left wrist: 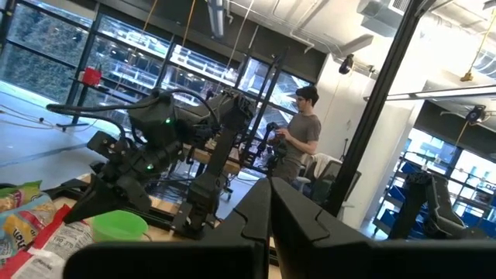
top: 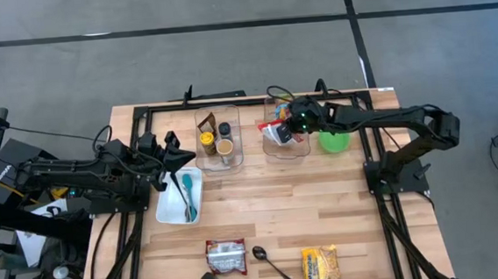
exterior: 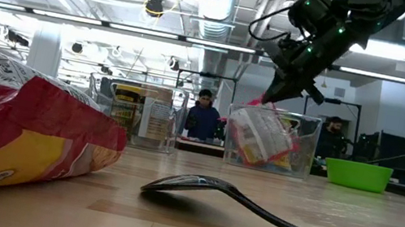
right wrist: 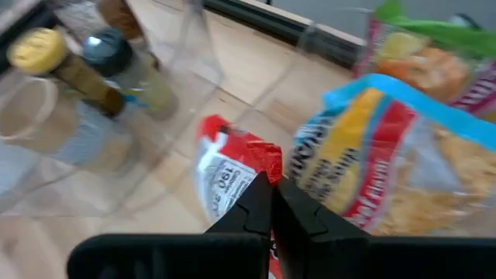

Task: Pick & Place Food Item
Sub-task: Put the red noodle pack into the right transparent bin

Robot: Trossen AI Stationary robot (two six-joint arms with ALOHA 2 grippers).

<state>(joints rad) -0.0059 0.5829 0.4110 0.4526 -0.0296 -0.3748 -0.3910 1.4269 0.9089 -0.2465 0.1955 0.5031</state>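
A red-and-white snack packet (exterior: 261, 137) hangs in a clear bin (top: 286, 147) at the table's far middle, and my right gripper (top: 285, 130) is shut on it from above. The right wrist view shows the packet (right wrist: 229, 172) beside other snack bags (right wrist: 387, 167) in that bin. At the table's left side my left gripper (top: 180, 153) is shut on nothing and held above the table, pointing toward the right. My right gripper pinches the packet's red upper end (right wrist: 249, 158) between its two fingers. The fingers slant down from the table's right side. The packet hangs tilted below them (exterior: 256, 103), inside the bin's walls; whether its lower end rests on the bags beneath, I cannot tell.
Left of the snack bin is a second clear bin (top: 220, 152) with bottles, and a green bowl (top: 333, 141) sits to the right. A white tray (top: 171, 208) with utensils is beside the left arm. A snack packet (top: 226, 255), a spoon (top: 272, 263) and a yellow bag (top: 320, 268) lie near the front edge.
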